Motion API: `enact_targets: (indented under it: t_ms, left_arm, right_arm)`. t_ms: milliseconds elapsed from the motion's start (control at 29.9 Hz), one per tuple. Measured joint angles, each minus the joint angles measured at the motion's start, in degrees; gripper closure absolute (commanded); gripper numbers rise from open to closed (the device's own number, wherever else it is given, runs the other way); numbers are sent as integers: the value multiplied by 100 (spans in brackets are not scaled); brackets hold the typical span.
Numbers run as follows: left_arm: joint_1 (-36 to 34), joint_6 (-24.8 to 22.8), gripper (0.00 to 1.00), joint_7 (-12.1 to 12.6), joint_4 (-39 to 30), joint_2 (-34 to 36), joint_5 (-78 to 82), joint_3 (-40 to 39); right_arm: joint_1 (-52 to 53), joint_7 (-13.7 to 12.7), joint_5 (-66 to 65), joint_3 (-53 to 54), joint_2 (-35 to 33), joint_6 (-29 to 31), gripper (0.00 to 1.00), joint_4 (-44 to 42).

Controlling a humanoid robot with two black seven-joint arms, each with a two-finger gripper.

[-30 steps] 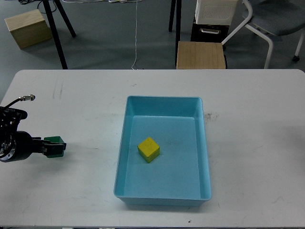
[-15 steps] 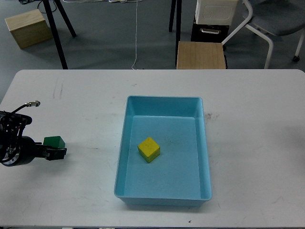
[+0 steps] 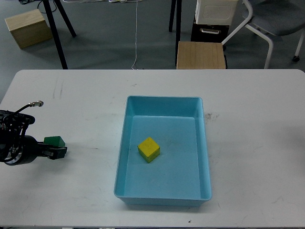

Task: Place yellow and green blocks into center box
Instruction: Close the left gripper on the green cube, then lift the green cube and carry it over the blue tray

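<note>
- Green block (image 3: pixel 54 140) is seen at the left gripper (image 3: pixel 58 152) tip, touching or just behind the fingers; whether the jaws pinch it cannot be told.
- Blue box (image 3: pixel 162 195) lies well to the right of it, with the yellow block (image 3: pixel 148 149) already inside.
- The left arm is the nearer; the right gripper is out of view.

Green block (image 3: pixel 54 140) – lower part hidden behind fingers (image 3: pixel 58 151).

- I see a white table (image 3: pixel 248 143) over grey floor (image 3: pixel 105 43).
- Far left, a wooden box (image 3: pixel 27 27).
- Far centre, a wooden stool (image 3: pixel 200 55).
- Far right, a grey chair (image 3: pixel 276 21).
</note>
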Motion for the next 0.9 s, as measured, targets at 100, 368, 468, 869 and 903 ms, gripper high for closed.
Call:
enact_targets:
  t_ms: [100, 368, 468, 869, 903]
  left_arm:
    - [-3, 1, 47, -45, -5, 35, 30, -8]
    - [-50, -1, 50, -91, -57, 252, -68, -118]
    - [-184, -1, 50, -100, -106, 450, -264, -293]
    - [-570, -1, 49, -285, -1232, 1044, -1412, -1455]
    - [-627, -1, 49, -293, -1291, 1037, -1458, -1462]
  right_arm:
    - [0, 0, 0, 0, 19, 0, 1, 0]
    - [0, 0, 0, 7, 28, -3, 1, 3]
    - [0, 0, 0, 7, 29, -3, 1, 3]
    - [-9, 0, 0, -6, 46, -4, 1, 3]
    - [-9, 0, 0, -8, 46, -5, 1, 3]
